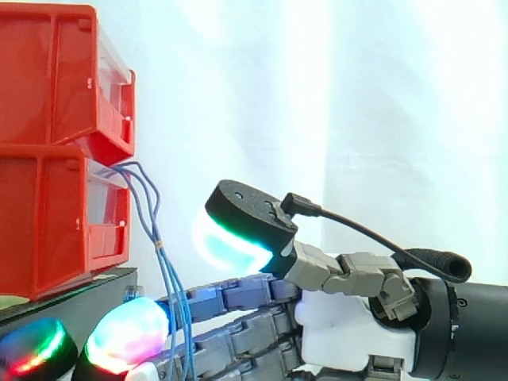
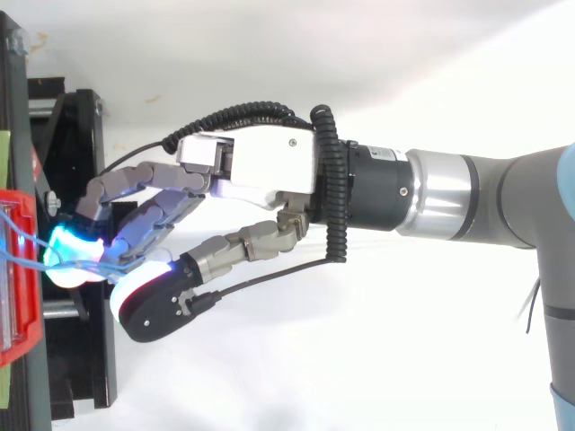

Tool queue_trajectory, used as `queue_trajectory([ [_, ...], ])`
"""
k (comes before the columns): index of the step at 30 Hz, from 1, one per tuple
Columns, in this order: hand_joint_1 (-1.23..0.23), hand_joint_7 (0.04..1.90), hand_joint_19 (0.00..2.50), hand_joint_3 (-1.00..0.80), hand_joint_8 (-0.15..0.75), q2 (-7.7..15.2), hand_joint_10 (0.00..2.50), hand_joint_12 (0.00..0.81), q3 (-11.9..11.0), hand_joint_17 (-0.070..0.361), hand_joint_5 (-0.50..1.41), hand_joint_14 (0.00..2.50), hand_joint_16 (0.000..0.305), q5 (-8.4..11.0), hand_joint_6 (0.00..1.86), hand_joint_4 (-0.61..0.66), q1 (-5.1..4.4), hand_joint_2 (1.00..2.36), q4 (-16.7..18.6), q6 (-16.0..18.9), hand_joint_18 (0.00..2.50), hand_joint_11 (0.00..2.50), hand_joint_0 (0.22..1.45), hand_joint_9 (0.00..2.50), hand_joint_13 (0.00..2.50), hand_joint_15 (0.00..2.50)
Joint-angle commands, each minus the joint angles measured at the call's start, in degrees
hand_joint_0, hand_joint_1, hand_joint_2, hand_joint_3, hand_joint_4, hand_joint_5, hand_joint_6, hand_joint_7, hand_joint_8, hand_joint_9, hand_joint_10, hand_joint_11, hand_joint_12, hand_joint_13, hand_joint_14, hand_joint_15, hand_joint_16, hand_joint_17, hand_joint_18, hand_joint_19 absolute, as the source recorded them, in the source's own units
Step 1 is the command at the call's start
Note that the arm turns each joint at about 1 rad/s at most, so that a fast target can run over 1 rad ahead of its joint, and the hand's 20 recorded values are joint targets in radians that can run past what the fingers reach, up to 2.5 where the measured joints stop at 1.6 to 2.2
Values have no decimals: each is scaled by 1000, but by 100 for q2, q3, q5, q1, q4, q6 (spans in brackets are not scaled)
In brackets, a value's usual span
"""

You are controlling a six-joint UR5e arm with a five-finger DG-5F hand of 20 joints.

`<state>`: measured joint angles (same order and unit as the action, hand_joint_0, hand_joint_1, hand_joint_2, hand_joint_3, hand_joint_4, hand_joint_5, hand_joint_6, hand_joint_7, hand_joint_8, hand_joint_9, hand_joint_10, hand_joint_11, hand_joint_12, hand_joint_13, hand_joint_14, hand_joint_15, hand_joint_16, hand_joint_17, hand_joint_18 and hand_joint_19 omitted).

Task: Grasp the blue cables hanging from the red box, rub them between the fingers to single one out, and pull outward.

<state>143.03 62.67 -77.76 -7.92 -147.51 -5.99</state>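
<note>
Several thin blue cables (image 1: pixel 151 214) come out of the lower red box (image 1: pixel 55 222) and hang down in a loose bundle past its front. My hand (image 1: pixel 349 325) reaches in from the right, with its fingers stretched nearly straight toward the box. The cables run down across these fingers close to the glowing fingertips (image 1: pixel 127 333). The thumb, with its green-cyan pad (image 1: pixel 230 238), is raised above the fingers just right of the cables, and a gap separates it from them. In the top view the hand (image 2: pixel 265 166) has its fingertips at the red box (image 2: pixel 20 296).
A second red box (image 1: pixel 55 79) is stacked on the lower one. Both stand on a black stand (image 1: pixel 79 298) at the left, also seen from above (image 2: pixel 76 135). A white curtain hangs behind, and a white surface lies under the arm.
</note>
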Motion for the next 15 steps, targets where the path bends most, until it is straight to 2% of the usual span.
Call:
queue_trajectory([
  [1, -587, 757, 193, -500, 261, -3, 0, 383, 0, 110, -201, 5, 49, -11, 502, 197, 10, 1001, 117, 11, 510, 35, 498, 580, 635, 145],
  [6, -604, 758, 209, -500, 242, 5, 0, 388, 0, 123, -199, 6, 55, -11, 502, 158, 54, 1000, 213, 72, 380, 4, 476, 428, 518, 161],
  [10, -607, 754, 161, -500, 241, 5, 0, 400, 0, 132, -198, 5, 59, -11, 502, 155, 54, 1000, 213, 72, 273, 0, 466, 408, 452, 137],
  [15, -597, 761, 73, -500, 250, 5, 1, 410, 0, 153, -195, 5, 68, -11, 502, 163, 54, 1000, 213, 72, 17, 61, 443, 433, 342, 130],
])
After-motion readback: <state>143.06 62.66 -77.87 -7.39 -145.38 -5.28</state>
